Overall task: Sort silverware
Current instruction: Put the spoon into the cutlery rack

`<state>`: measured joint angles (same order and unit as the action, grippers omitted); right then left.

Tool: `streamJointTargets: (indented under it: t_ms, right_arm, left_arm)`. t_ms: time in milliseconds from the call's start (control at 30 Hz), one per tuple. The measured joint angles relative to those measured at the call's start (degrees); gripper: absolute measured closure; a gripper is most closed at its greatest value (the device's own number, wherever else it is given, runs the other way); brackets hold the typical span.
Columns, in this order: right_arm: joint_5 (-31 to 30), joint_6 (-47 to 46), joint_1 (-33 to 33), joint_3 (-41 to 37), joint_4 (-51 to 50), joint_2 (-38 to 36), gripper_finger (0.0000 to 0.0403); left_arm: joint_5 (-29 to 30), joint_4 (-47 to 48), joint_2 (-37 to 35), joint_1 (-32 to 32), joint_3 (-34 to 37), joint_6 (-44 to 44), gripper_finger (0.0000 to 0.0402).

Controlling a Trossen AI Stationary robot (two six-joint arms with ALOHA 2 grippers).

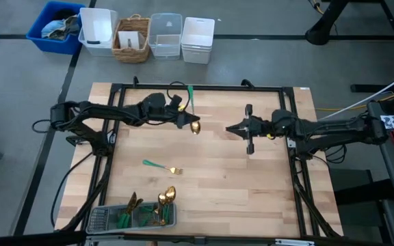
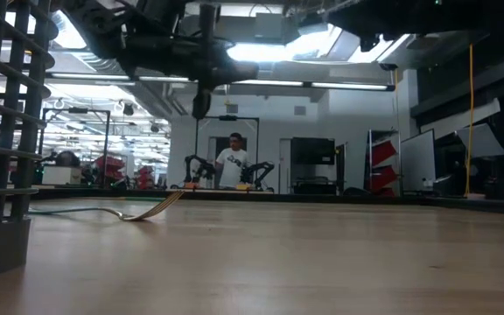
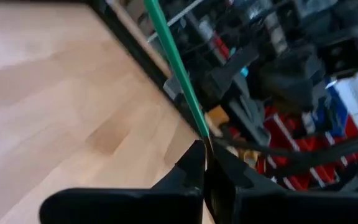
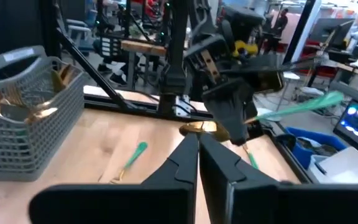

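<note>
My left gripper [image 1: 185,121] is above the table's middle, shut on a spoon [image 1: 191,102] with a teal handle and a gold head [image 1: 195,127]. Facing it from the right, my right gripper [image 1: 231,128] hovers shut with nothing in it. A teal-handled fork [image 1: 161,166] lies flat on the wood nearer the front. More silverware stands in the grey mesh tray [image 1: 132,217] at the near edge, left of centre. The right wrist view shows the held spoon [image 4: 303,104], the fork [image 4: 129,158] and the tray [image 4: 23,124]. My left gripper pinches the spoon's teal handle close to the head [image 3: 194,118] between its two fingers. They come roughly level from the table's left and lie across the spoon. The spoon is lifted clear, its handle reaching toward the far edge and its gold head [image 4: 197,127] just past the fingers.
A black frame [image 1: 197,87] runs around the table. Beyond the far edge stand a blue bin [image 1: 57,27], a wicker basket [image 1: 132,37] and clear and white containers [image 1: 197,39]. Bare wood lies between the fork and the right arm. A person [image 2: 232,162] stands far off in the room.
</note>
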<state>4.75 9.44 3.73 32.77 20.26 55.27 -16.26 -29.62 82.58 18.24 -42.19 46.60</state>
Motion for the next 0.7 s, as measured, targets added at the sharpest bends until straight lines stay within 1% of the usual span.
streamJointTargets:
  t_ms: [67,167,300,400,467,533,600,700]
  right_arm:
    - [-0.39,0.9,0.0,0.0,0.0,0.48,0.0382]
    - [-2.44,5.76,0.0,0.02,-0.19,1.22,0.0365]
    - [-3.79,11.38,0.0,0.01,0.06,1.95,0.0312]
    - [-5.19,16.38,-0.02,0.06,0.96,2.54,0.0268]
    - [-5.08,21.57,-0.01,0.02,0.49,2.83,0.0245]
    - [-4.47,29.32,-0.03,0.12,1.0,3.98,0.0229]
    - [-4.57,36.61,-0.42,0.02,0.62,5.28,0.022]
    - [-7.28,46.19,-1.32,0.02,2.67,8.11,0.0217]
  left_arm:
    - [2.41,-2.8,0.94,-0.88,0.0,0.32,0.0401]
    - [6.1,-6.94,2.02,-1.96,0.02,2.67,0.0401]
    - [9.82,-11.36,3.42,-3.06,0.02,5.96,0.0401]
    - [12.63,-12.44,4.08,-3.69,0.02,8.55,0.0401]
    - [14.36,-13.39,4.69,-3.98,0.02,9.88,0.0401]
    - [16.12,-13.8,5.24,-4.06,0.02,11.39,0.0401]
    - [17.01,-14.5,5.96,-4.04,0.02,12.76,0.0401]
    - [17.3,-16.3,7.19,-4.02,0.02,14.82,0.0401]
